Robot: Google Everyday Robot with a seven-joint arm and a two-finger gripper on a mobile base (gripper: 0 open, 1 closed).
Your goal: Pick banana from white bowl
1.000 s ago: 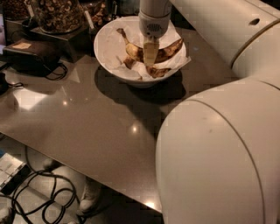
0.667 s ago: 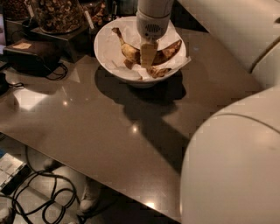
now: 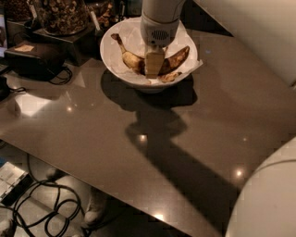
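Banana (image 3: 131, 59): held in gripper, being lifted out of white bowl (image 3: 115, 71), over crumpled paper lining (image 3: 193, 67); curved, yellow with heavy dark-brown blotches; thin stem toward upper-left rim, other end toward right rim; midsection hidden behind gripper.
White bowl: upright on far part of brown table (image 3: 92, 134); casts a dark shadow on near side; paper corner poking past rim at right.
Gripper (image 3: 154, 65): pointing straight down inside bowl, over banana's midsection; tip at banana level, in contact with banana.
Grip state: clamped on banana's midsection.
Arm (image 3: 159, 16): white, entering from top edge above bowl; long shadow running across table toward near edge.
Peel scrap (image 3: 170, 76): small, brownish, just beside banana on near side, right of gripper.
Jar of nuts (image 3: 62, 14): glass, left of bowl, standing on dark box (image 3: 69, 41).
Black pouch (image 3: 34, 58): far left on table, cord beside it.
Cables (image 3: 41, 203): looped on floor below table's left edge.
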